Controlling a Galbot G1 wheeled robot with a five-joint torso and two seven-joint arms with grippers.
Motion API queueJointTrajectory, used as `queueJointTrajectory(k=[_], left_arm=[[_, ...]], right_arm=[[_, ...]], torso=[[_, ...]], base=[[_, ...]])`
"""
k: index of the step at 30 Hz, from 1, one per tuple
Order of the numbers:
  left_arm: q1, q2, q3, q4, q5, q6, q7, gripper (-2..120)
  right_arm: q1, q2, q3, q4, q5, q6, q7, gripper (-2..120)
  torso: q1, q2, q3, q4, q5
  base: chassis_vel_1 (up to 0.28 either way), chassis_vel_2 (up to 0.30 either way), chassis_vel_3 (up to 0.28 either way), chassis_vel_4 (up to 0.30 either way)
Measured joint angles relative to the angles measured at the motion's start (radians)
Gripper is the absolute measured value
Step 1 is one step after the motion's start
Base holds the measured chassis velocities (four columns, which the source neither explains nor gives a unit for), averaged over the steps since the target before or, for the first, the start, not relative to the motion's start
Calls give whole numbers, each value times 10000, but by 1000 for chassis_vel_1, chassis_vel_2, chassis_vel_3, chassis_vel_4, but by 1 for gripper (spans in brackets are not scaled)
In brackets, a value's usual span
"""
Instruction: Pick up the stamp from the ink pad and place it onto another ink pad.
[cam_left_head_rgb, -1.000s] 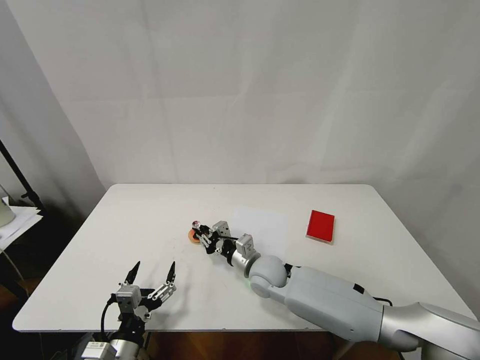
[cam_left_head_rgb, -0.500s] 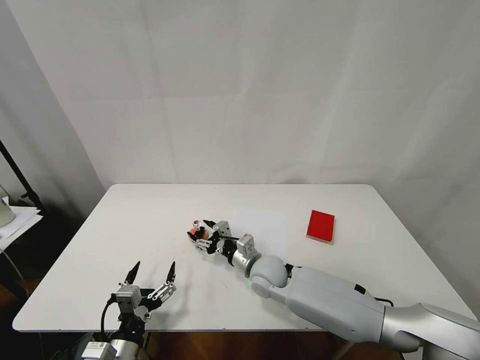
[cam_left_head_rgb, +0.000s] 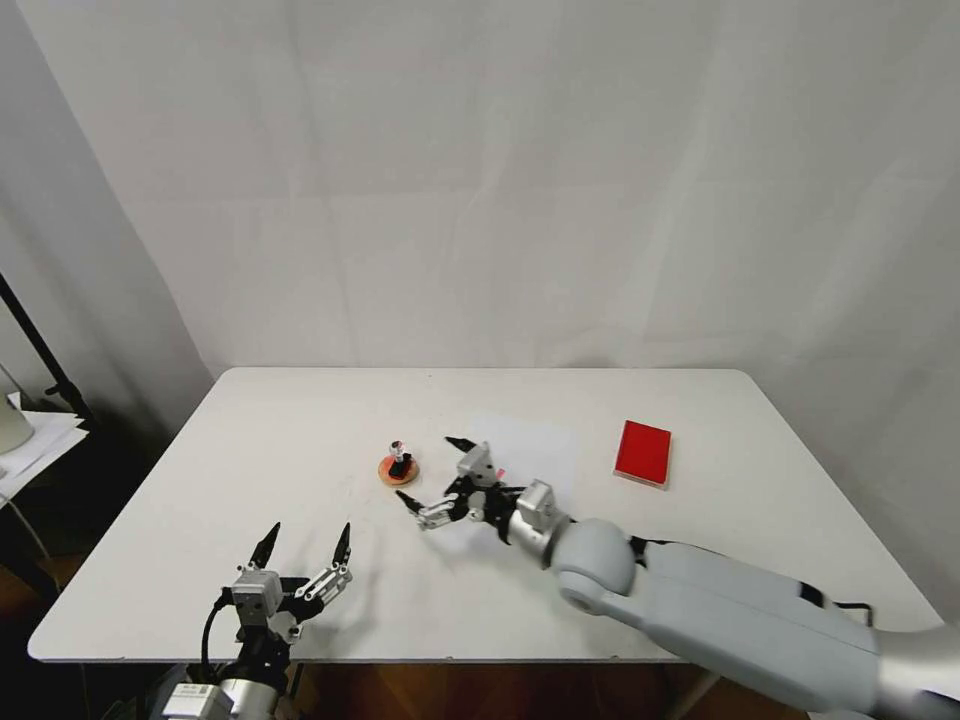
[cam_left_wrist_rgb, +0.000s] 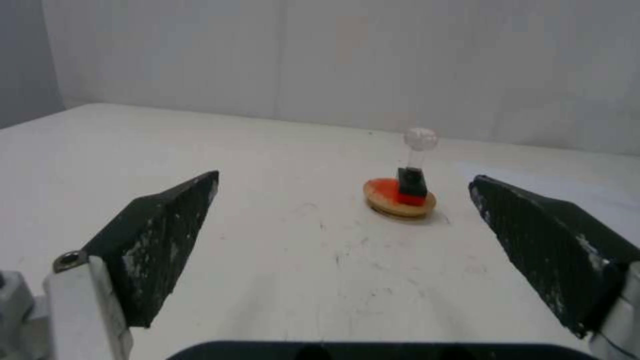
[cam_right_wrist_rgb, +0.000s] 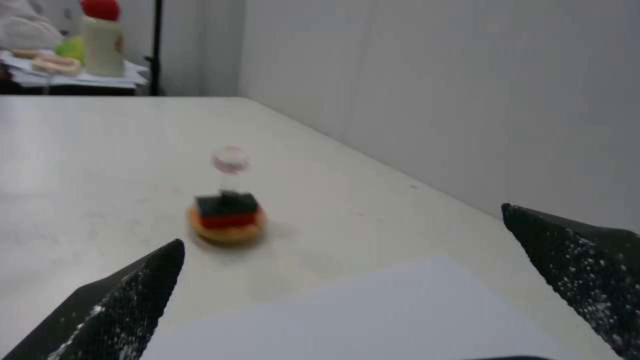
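Right gripper hangs low over the table with its jaws spread wide and nothing between them, and it sits just clear of the round pad, on the side nearer the paper. In the right wrist view the two dark fingers frame open air, the stamp standing free beyond them. And there it is: the stamp stands upright on the round pad, black base down on the orange-red centre, clear knob on top, no tilt that I can make out. From the left wrist view the stamp sits toward one side of the round pad rather than dead centre, but fully on it.

Further out, the red pad lies bare, well apart on the far side of the paper.

Left gripper waits parked near the front edge of the table, jaws apart and empty.

By my read, the job looks as good as done: stamp off the red pad, set on the round one, released. All that seems left is for the right arm to pull clear.
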Motion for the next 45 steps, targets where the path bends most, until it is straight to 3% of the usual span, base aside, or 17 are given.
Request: queueJointTrajectory(k=[3,5,6,10,11,13,15,21,27,45], left_arm=[[-2,-1,0,0,0,0,0,100],[0,-1,0,0,0,0,0,100],[0,-1,0,0,0,0,0,100],[0,0,0,0,0,0,-3,100],[0,0,0,0,0,0,-3,100],[0,-1,0,0,0,0,-2,100],[0,0,1,0,0,0,0,100],[-1,0,0,0,0,0,-1,100],[0,0,0,0,0,0,-2,100],[0,0,0,0,0,0,-1,100]], right_arm=[[-2159,-1086,2075,874,-446,959,694,114],[-4048,-1318,3933,1532,-477,1098,1297,114],[-4048,-1318,3933,1532,-477,1098,1297,114],[-8201,-691,7923,2579,-558,1200,3014,107],[-8201,-691,7923,2579,-558,1200,3014,107],[-10073,6,9412,2923,-874,1239,3339,103],[-11302,656,10260,3021,-1303,1390,3348,100],[-12568,1903,10830,2876,-2405,1859,2947,100],[-13068,2416,10898,2890,-2860,2024,2766,100],[-13159,2483,10948,3054,-2913,2113,2492,100]], torso=[[0,1,-1,-3,7],[-3,2,-2,-2,0],[-3,2,-2,-2,0],[-3,2,-2,2,-1],[-3,2,-2,2,-1],[-2,1,-1,1,8],[-3,2,-2,-1,-2],[-3,2,-1,2,-2],[0,1,0,3,0],[0,0,1,2,-1]], base=[[0,0,0,0],[0,0,0,0],[0,0,0,0],[0,0,0,0],[0,0,0,0],[0,0,0,0],[0,0,0,0],[0,0,0,0],[0,0,0,0],[0,0,0,0]])
